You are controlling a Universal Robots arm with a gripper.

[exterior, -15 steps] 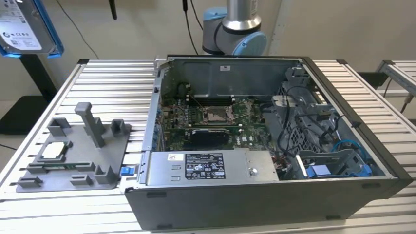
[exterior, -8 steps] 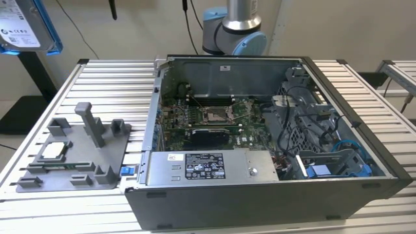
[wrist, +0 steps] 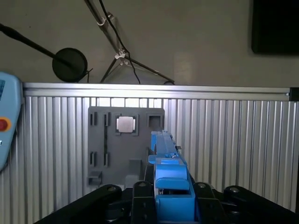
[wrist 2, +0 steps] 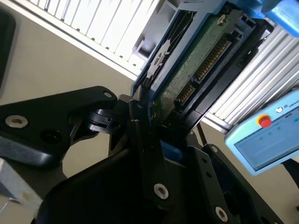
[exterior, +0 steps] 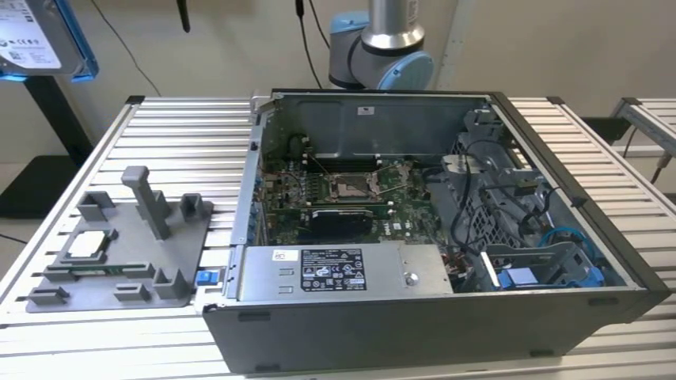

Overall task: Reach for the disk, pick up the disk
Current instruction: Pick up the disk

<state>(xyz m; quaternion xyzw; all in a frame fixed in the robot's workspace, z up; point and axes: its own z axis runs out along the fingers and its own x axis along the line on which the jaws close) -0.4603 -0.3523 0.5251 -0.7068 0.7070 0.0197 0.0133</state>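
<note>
second wrist view, end effector clamping disk, green board, exterior view, label

With the disk in the gripper, the fixture plate lies on the table beside the computer case.

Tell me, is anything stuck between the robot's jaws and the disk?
No, nothing lies between them. In both wrist views the jaws press straight against the disk, pinching it from either side with no gap.
</note>
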